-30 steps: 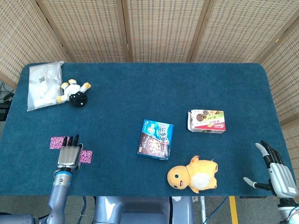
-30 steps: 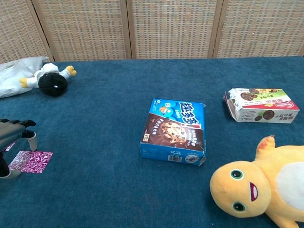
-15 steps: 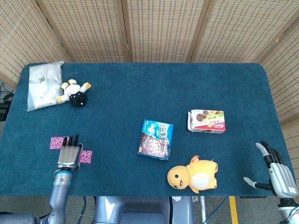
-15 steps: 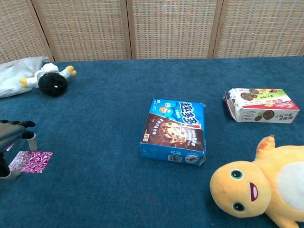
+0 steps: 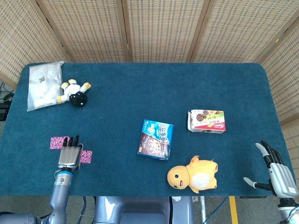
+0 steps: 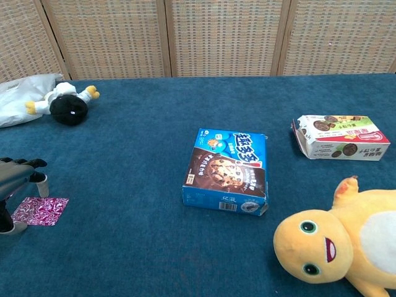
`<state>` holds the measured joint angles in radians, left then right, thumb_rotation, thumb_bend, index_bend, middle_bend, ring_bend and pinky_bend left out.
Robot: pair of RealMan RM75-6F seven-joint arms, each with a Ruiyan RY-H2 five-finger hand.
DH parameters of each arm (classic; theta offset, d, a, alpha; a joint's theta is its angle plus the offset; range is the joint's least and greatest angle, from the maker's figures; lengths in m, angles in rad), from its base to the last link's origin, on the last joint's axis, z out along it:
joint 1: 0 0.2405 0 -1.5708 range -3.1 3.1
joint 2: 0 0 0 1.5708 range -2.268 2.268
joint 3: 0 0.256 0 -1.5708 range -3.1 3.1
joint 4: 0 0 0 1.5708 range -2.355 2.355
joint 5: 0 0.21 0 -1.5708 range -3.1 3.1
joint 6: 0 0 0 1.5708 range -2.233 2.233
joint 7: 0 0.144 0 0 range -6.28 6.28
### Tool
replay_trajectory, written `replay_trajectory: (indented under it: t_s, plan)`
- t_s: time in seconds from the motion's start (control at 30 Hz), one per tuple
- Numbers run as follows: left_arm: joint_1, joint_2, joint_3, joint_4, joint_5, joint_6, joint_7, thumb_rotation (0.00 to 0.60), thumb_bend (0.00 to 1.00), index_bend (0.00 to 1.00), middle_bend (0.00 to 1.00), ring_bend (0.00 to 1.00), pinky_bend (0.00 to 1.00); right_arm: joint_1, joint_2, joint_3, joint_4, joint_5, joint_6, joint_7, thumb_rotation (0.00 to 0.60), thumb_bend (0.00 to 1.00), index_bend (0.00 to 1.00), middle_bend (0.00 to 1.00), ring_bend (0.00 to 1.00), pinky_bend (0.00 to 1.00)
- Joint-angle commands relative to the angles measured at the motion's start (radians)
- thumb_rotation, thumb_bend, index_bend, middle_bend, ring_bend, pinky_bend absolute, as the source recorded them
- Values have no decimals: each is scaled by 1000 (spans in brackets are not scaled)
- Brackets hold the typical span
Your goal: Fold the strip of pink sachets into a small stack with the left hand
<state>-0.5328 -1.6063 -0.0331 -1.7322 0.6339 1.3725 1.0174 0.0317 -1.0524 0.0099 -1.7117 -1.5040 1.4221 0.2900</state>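
Note:
The strip of pink sachets (image 5: 85, 156) lies flat on the blue cloth near the table's front left, running from a far-left end (image 5: 57, 142) to a near-right end (image 6: 41, 210). My left hand (image 5: 69, 154) is stretched over the strip's middle and hides it, with its fingers (image 6: 28, 166) pointing away from me and slightly apart. In the chest view the left hand (image 6: 15, 179) is cut off by the frame's left edge and grips nothing I can see. My right hand (image 5: 275, 170) hangs open over the table's front right corner.
A blue cookie box (image 5: 156, 139) lies mid-table, with a yellow plush toy (image 5: 194, 175) in front of it. A white snack box (image 5: 206, 121) sits to the right. At the back left are a black-and-white plush (image 5: 76, 92) and a white bag (image 5: 43, 84).

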Motion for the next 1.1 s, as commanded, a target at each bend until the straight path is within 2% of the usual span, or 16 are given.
replay_trajectory:
  t_s: [0.03, 0.43, 1.1]
  plan:
    - [0, 1, 1, 0, -2, 0, -1, 600, 314, 332, 0, 0, 0, 0, 0, 0, 0, -1, 1, 1, 600, 106, 43, 0, 0, 0]
    - [3, -5, 9, 14, -18, -16, -5, 600, 329, 372, 0, 0, 0, 0, 0, 0, -1, 1, -1, -2, 600, 107, 43, 0, 0, 0]
    - [7, 6, 17, -6, 19, -14, -31, 600, 347, 467, 0, 0, 0, -2, 4, 1, -1, 1, 2, 7, 600, 106, 43, 0, 0, 0]
